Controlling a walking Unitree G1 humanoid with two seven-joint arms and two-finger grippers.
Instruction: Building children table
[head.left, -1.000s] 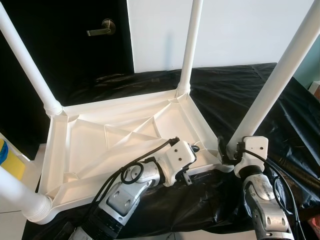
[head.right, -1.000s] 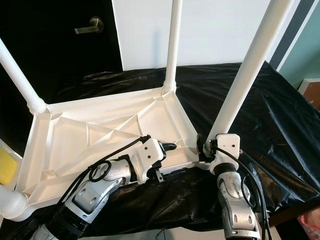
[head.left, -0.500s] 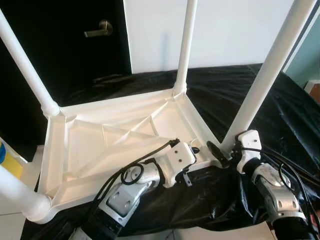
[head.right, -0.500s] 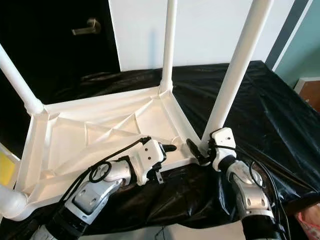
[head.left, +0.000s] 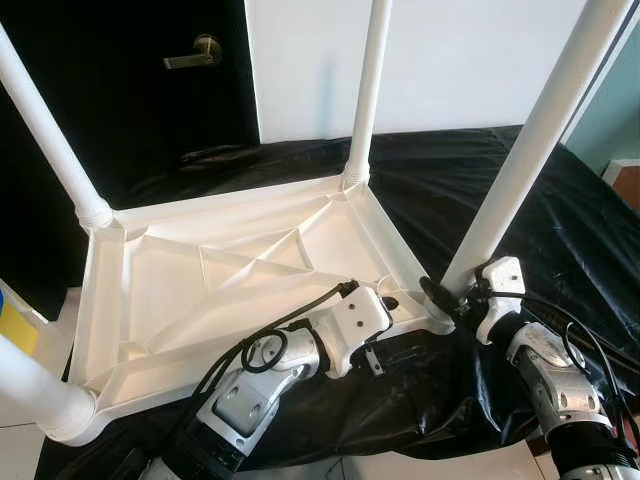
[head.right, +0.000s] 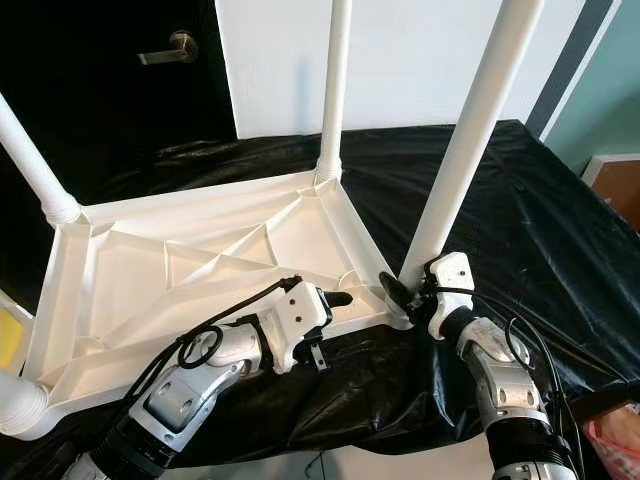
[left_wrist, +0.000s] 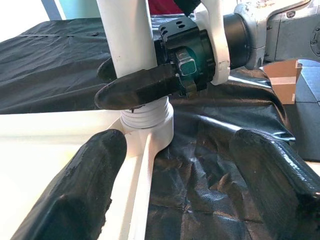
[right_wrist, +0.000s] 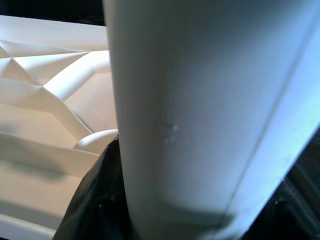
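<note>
Lying upside down on a black plastic sheet (head.left: 520, 190), the white moulded plastic tabletop (head.left: 180, 290) is presented with its ribbed underside upward so that its corner sockets can receive legs; four white cylindrical plastic legs are seen rising from these corners, one at the far right corner (head.left: 368, 90), one at the far left corner (head.left: 45, 125), one at the near left corner (head.left: 25, 385) and one at the near right corner (head.left: 530, 140). The right gripper (head.right: 400, 293) is placed at the base of the near right leg, its black fingers set on either side of the tube just above the ribbed collar, as is confirmed in the left wrist view, where one finger (left_wrist: 140, 87) lies across the front of the leg; the grip is judged to serve for seating or twisting this leg into its socket. Whether the pads are pressed firmly on the tube cannot be told with certainty, though the fingers appear closed about it. The left gripper (left_wrist: 175, 185) is held low at the near edge of the tabletop, just beside the same corner, with its fingers spread wide and nothing between them; it is judged to be bracing the tabletop or waiting. A dark door with a metal lever handle (head.left: 195, 52) is visible behind the table.
</note>
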